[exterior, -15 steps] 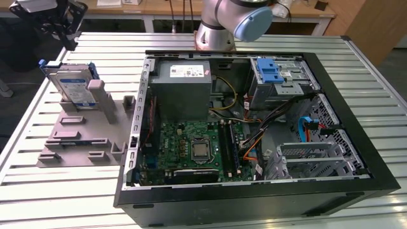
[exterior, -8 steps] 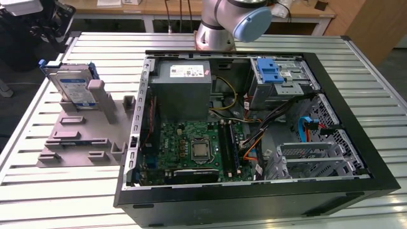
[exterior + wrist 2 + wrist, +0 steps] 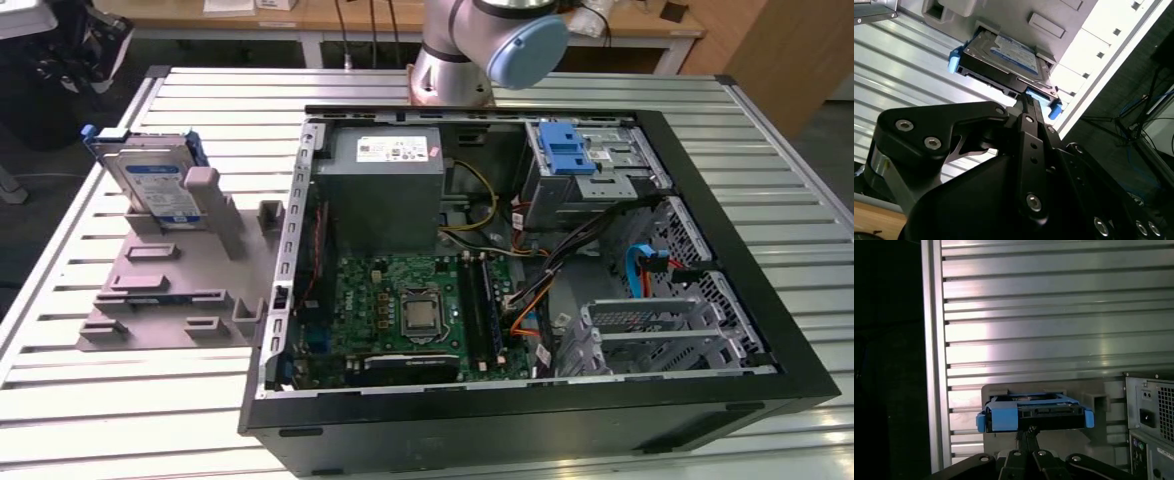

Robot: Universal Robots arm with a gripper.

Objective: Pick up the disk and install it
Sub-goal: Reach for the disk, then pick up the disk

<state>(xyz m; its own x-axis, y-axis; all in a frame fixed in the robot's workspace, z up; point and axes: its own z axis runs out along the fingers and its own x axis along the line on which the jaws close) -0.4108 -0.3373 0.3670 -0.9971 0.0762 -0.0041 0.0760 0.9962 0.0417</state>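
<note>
On the slatted worktop (image 3: pixel 80 400), at the exterior view's left of the open computer case (image 3: pixel 534 405), the disk (image 3: pixel 154 185) stands on edge in a grey holder (image 3: pixel 160 295) (blue frame showing). In both wrist views the end effector (image 3: pixel 1027 102) (image 3: pixel 1029 431) points straight at the disk; it is closed.
</note>
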